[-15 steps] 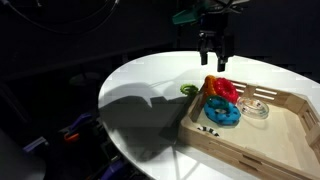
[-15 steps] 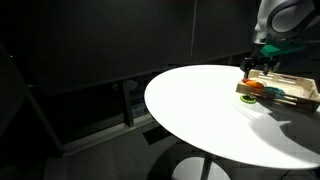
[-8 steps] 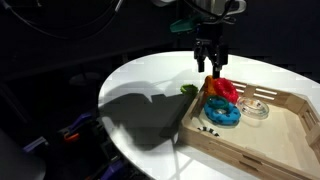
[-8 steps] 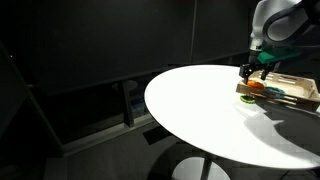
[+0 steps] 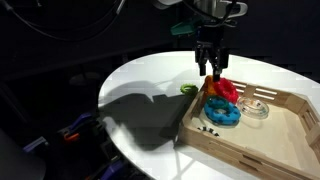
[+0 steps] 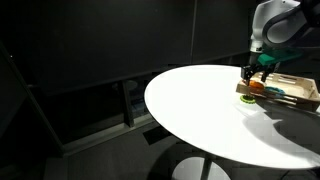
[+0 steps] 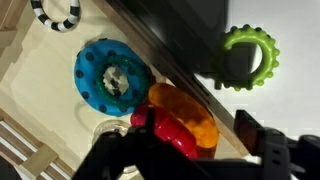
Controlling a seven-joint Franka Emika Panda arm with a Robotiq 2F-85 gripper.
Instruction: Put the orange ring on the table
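Note:
The orange ring [image 7: 188,112] leans on edge against the red ring [image 7: 168,136] at the wooden tray's corner. It also shows in both exterior views [image 5: 209,84] [image 6: 256,87]. My gripper [image 7: 197,126] is open and low over the pair. One finger is on the red ring's side and the other is on the table side of the orange ring, a little apart from it. The gripper hangs just above the rings in both exterior views [image 5: 210,66] [image 6: 250,72]. The round white table [image 5: 150,80] [image 6: 200,110] carries the tray.
The light wooden tray [image 5: 270,135] [image 7: 30,60] holds a blue ring [image 5: 222,112] [image 7: 112,77], a black-and-white ring [image 7: 55,12] and a clear round piece [image 5: 257,108]. A small green ring [image 5: 188,90] [image 7: 250,58] [image 6: 245,98] lies on the table beside the tray.
My gripper has come down over the orange and red rings at the tray's corner, still open. The rings have not moved.

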